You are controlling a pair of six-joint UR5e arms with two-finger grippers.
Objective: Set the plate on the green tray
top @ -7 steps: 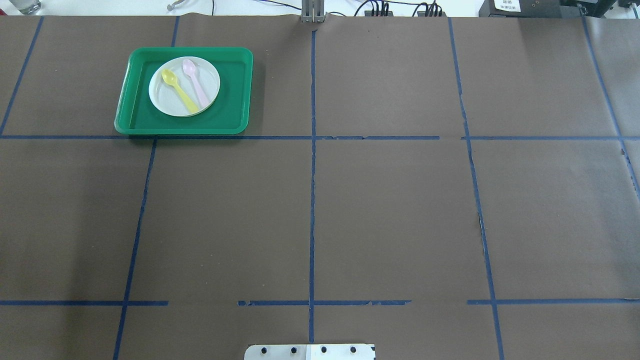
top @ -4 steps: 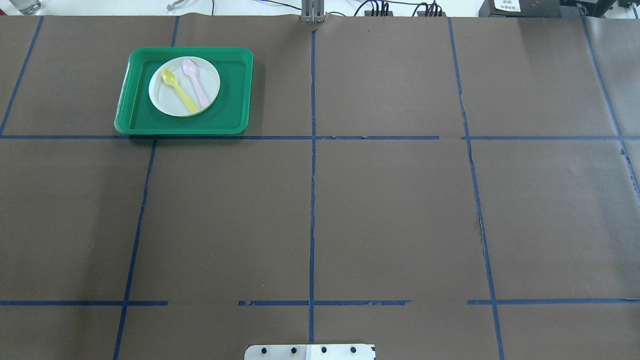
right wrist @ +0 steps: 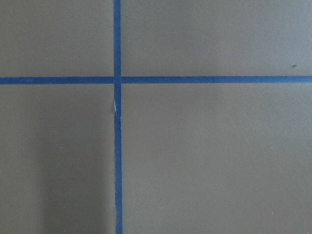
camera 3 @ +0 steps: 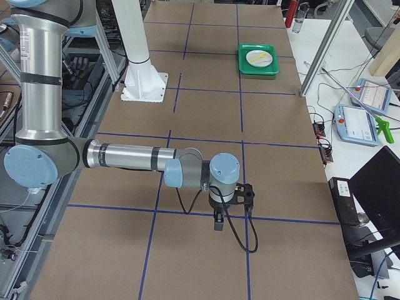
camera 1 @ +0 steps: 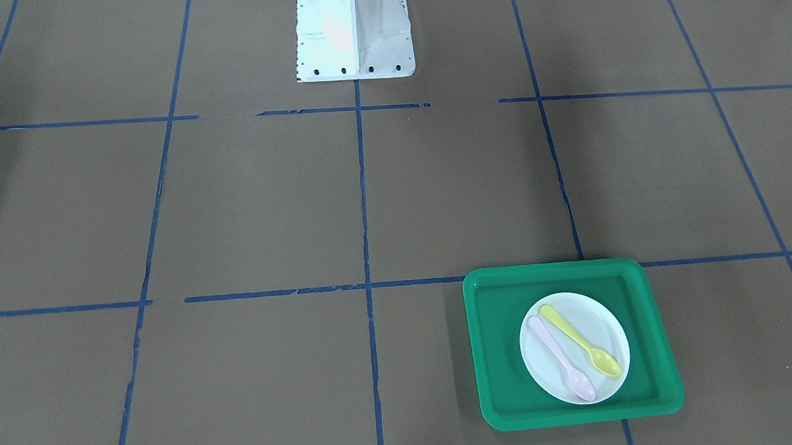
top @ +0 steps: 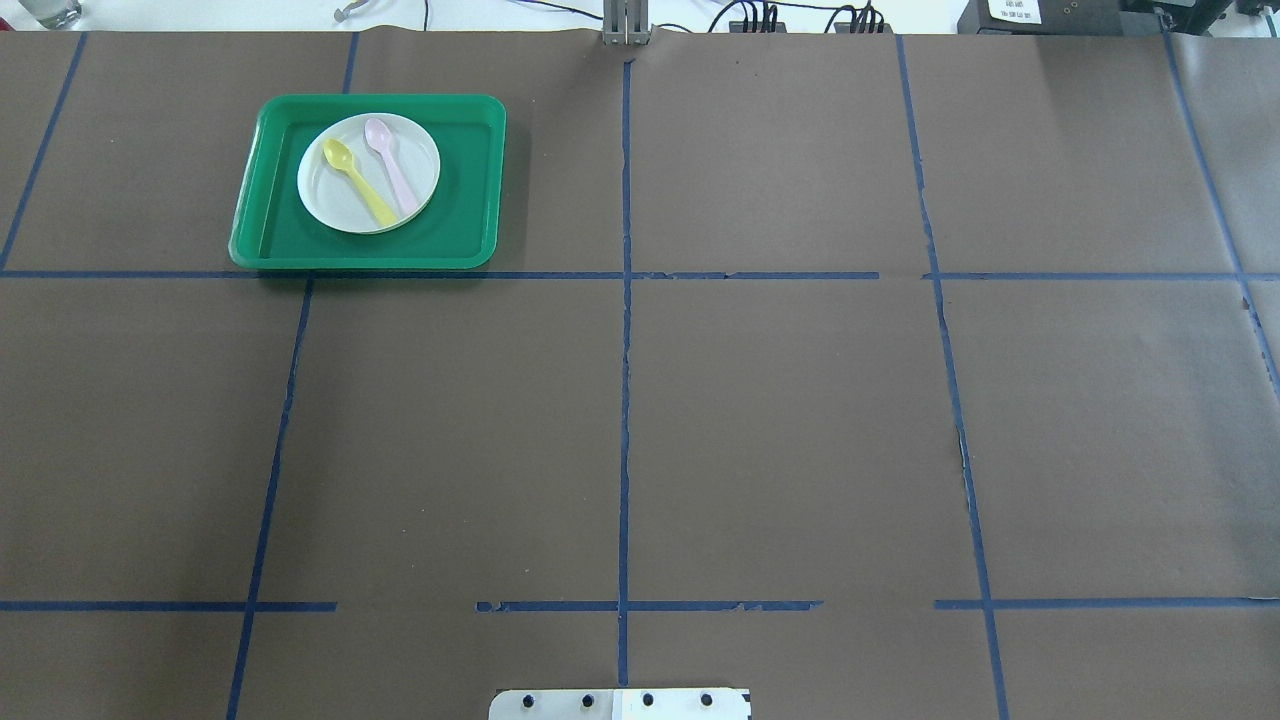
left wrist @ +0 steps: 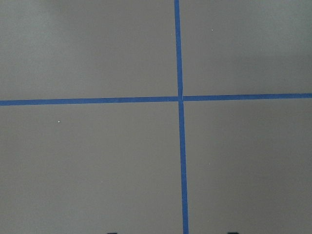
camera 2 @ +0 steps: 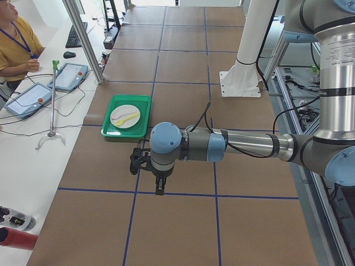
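A brown-papered table (top: 780,430), gridded in blue tape (top: 625,400), is filling the overhead and front views. Only the robot's white base (camera 1: 353,37) is showing at its edge, and both arms are lying outside those two frames. Seen from the table's ends, the left gripper (camera 2: 160,188) and the right gripper (camera 3: 218,224) are hanging fingers-down above the paper, well apart from the tray. They are appearing too small and edge-on there to tell whether the fingers are spread or closed. The wrist cameras are showing paper and crossing tape lines. On the far left part of the table, the green tray (top: 465,205) is sitting flat, its near rim lying along a tape line. The plate (top: 332,203) is resting inside it, roughly at its middle, and is carrying a yellow spoon (top: 358,182) and a pink spoon (top: 393,170) lying side by side. An operator in yellow (camera 2: 16,41) is sitting at the adjoining white bench, partly cut off by the frame.
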